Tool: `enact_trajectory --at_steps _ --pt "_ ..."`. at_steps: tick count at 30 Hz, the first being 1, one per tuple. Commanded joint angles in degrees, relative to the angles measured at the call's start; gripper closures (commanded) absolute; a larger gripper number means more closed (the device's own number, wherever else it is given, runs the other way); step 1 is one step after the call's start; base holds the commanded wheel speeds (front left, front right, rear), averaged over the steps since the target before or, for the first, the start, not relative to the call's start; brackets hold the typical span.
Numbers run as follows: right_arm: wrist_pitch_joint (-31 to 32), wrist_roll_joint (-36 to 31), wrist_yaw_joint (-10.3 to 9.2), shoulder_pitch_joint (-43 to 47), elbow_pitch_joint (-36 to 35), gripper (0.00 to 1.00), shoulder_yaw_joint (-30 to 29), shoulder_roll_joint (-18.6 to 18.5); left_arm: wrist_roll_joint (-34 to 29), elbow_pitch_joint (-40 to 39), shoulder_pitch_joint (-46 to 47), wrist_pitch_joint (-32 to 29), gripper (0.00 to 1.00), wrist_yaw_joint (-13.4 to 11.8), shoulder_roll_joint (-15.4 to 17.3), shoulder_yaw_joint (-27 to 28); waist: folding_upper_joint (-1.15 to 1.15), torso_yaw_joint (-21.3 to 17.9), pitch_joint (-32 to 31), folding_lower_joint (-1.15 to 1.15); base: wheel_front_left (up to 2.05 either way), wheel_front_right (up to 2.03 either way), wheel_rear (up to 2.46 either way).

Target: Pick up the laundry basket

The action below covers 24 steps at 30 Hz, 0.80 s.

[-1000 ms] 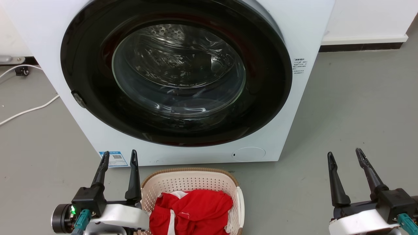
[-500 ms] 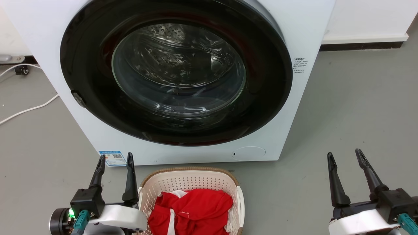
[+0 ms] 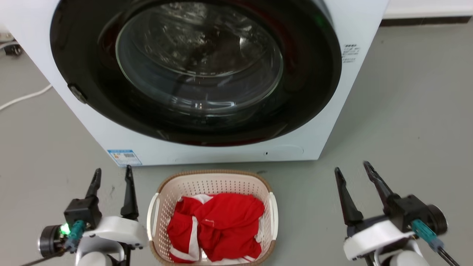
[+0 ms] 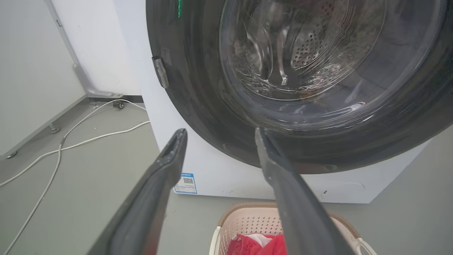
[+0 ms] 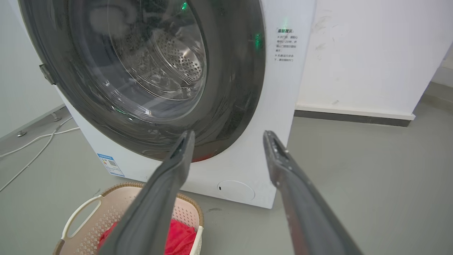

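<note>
Drawn nearer the laundry basket (image 3: 210, 173) than a second ago, while the whole head view tilts further down: right gripper (image 3: 351, 166), fingers spread wide, holding nothing, still apart from the basket's right handle (image 3: 273, 210). Eased slightly off the basket's left side: left gripper (image 3: 113, 169), likewise spread and empty, wrist just beside the left handle (image 3: 152, 218). Between both grippers, on the grey floor (image 3: 406, 129): basket upright, red garment with white trim (image 3: 221, 221) inside. Just behind it: white washing machine (image 3: 332, 122), dark round door (image 3: 306, 92) closed.
</note>
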<state>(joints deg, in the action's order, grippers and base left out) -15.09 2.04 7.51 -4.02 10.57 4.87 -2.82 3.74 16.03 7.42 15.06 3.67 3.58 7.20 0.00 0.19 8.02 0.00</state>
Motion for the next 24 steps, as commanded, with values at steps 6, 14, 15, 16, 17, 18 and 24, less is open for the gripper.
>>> enact_trajectory --at_steps 6,14,15,16,17,18,24 --pt "-0.11 -0.68 -0.03 -6.02 4.24 0.00 3.43 -0.09 -0.61 4.38 4.42 0.17 0.00 1.53 2.15 2.04 0.00 0.67 5.70 0.00 0.00 0.00 0.00" --pt "-0.11 -3.13 -0.04 -15.72 10.53 0.00 7.05 -0.10 -0.91 8.85 10.89 0.17 0.00 2.75 4.70 2.76 0.00 1.00 15.45 0.00 0.00 0.00 0.00" --pt "-0.11 -3.39 -0.04 -17.09 11.30 0.00 7.52 -0.10 -1.02 9.54 11.91 0.17 0.00 2.85 4.98 2.58 0.00 1.06 16.90 0.00 0.00 0.00 0.00" --pt "-0.11 -3.57 -0.04 -18.40 11.90 0.00 7.98 -0.10 -1.07 10.27 12.87 0.17 0.00 3.05 5.17 2.36 0.00 1.09 18.30 0.00 0.00 0.00 0.00" --pt "-0.11 -3.84 -0.04 -19.53 12.80 0.00 8.52 -0.11 -0.99 10.85 13.99 0.18 0.00 3.20 5.40 2.12 0.00 1.11 19.80 0.00 0.00 0.00 0.00" --pt "-0.12 -3.85 -0.04 -20.69 13.78 0.00 9.09 -0.11 -0.96 11.55 15.17 0.18 0.00 3.31 5.70 1.92 0.00 1.14 21.31 0.00 0.00 0.00 0.00" --pt "-0.11 -4.43 -0.04 -27.10 19.19 0.00 12.52 -0.11 -1.18 17.48 20.95 0.18 0.00 3.58 7.29 0.76 0.00 1.07 27.89 0.00 0.00 0.00 0.00"
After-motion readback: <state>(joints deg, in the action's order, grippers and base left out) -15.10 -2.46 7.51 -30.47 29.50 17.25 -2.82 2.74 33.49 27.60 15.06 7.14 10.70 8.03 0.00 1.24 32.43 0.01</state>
